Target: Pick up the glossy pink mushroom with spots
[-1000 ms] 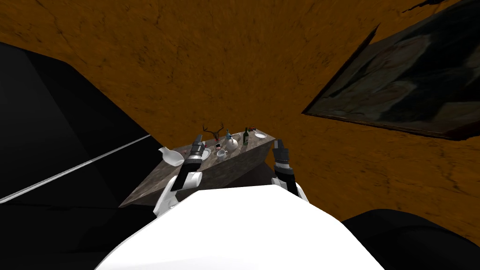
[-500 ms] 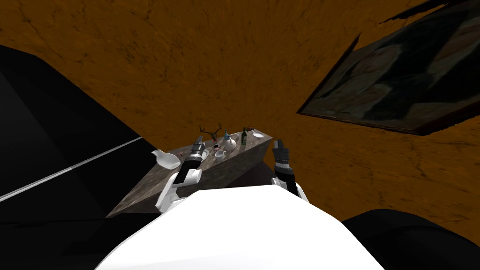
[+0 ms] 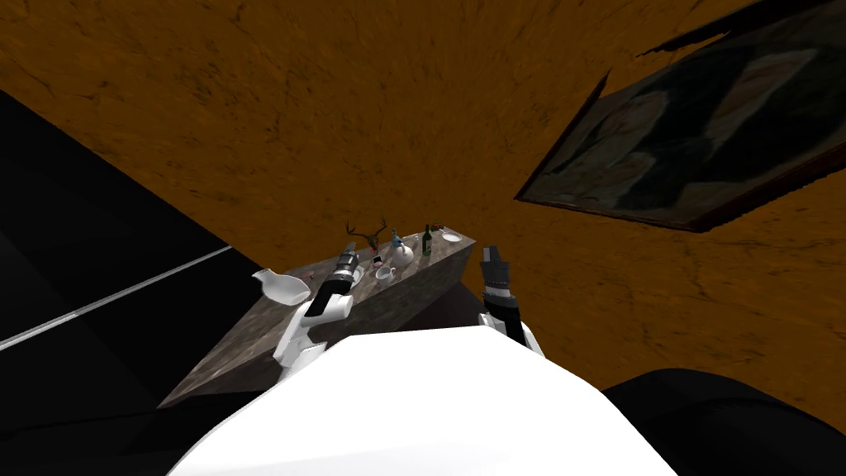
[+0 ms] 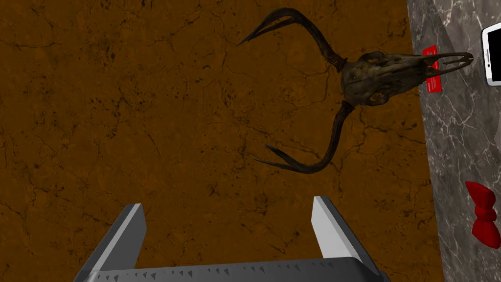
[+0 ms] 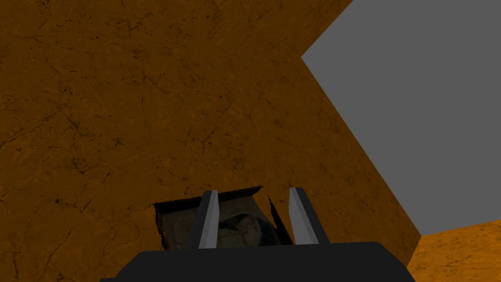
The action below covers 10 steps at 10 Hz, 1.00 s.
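now left claw (image 4: 227, 201) gapes near antlered skull (image 4: 372, 81).

White left forearm (image 3: 324, 311) with black sleeve and grey ribbed wrist, black-and-grey banded right forearm (image 3: 501, 293), left gripper (image 4: 227, 203) and right gripper (image 5: 253, 191) each a dark box with two light grey blades

Home interior, a furnished room with decor and tableware.
I face orange-brown cracked walls (image 3: 413, 99) with a framed painting (image 3: 694, 157). A grey marbled table (image 3: 240, 351) carries a white jug (image 3: 281, 287), cup (image 3: 384, 273), teapot (image 3: 402, 254), plate (image 3: 451, 237), green bottle (image 3: 427, 240) and antlered skull (image 4: 376, 78).
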Available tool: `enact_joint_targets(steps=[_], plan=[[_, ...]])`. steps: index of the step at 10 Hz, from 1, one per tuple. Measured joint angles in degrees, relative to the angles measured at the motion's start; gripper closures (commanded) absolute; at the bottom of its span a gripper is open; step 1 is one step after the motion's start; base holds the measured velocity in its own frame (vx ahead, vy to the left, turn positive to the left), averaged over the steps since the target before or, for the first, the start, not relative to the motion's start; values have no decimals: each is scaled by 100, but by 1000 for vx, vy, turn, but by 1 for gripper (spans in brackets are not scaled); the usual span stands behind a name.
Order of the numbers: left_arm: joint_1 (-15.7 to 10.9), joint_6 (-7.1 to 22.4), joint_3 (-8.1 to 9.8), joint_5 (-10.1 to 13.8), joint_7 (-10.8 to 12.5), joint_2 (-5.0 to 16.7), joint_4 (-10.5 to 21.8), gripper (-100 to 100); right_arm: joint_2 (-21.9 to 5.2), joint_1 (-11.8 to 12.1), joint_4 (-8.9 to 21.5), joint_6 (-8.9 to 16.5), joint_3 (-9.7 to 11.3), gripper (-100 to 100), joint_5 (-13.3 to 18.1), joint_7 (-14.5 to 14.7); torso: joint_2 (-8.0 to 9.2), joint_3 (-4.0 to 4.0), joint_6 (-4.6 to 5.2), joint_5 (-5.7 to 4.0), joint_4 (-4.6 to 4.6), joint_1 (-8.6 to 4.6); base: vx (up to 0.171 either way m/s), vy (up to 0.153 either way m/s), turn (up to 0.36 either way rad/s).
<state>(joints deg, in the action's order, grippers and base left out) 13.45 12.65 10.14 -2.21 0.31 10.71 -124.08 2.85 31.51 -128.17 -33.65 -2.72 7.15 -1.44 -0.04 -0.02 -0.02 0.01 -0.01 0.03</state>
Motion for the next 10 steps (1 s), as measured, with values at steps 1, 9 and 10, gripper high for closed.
enact_joint_targets(steps=[1,9,10], plan=[[-83,170,71,13,26,34,75,-100,0,-1,0,0,0,0,0,0,-1,0,3,0,0,-1,3,5,-67],[-396,1404,409,75,171,151,404,-100,0,0,0,0,0,0,0,0,3,2,-1,0,1,-1,-1,3,-71],[-415,1527,423,80,178,161,399,-100,0,0,0,0,0,0,0,0,3,2,-2,0,1,-2,-4,0,-122]])
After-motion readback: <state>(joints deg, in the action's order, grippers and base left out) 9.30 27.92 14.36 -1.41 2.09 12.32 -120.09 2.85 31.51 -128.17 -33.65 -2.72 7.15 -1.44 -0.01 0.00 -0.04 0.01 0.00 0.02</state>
